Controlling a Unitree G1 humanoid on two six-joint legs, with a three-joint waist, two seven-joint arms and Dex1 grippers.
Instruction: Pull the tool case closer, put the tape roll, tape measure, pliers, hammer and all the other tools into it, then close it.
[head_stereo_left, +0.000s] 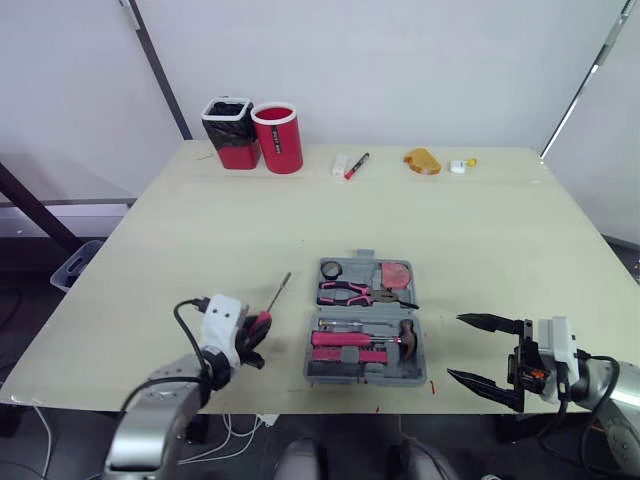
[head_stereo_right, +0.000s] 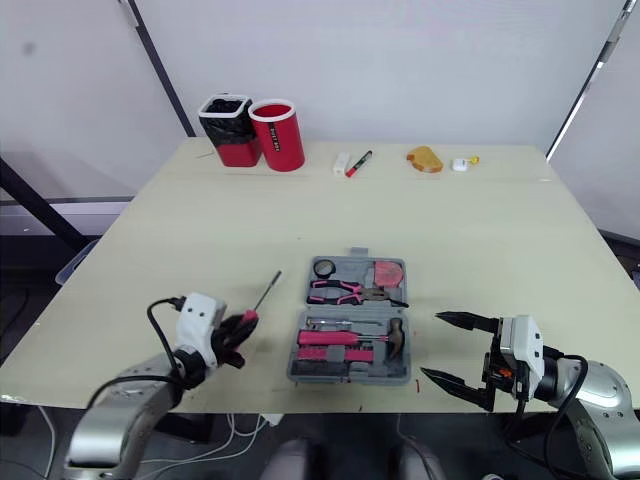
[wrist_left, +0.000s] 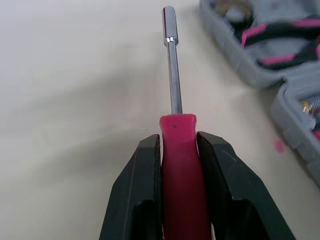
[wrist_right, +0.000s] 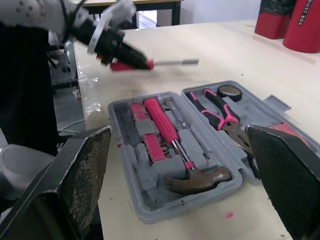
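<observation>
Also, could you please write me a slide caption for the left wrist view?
The left gripper, shut on the pink-handled screwdriver, with the open tool case beside it.

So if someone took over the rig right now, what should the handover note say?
Left tool shut on the pink handle of the screwdriver, left of the tool case.
Right tool open, holding nothing, right of the case.
Case lies open near the front edge of the table; hammer, pliers, tape roll and tape measure sit in it.
Left: place the screwdriver in, then close the case.
</observation>
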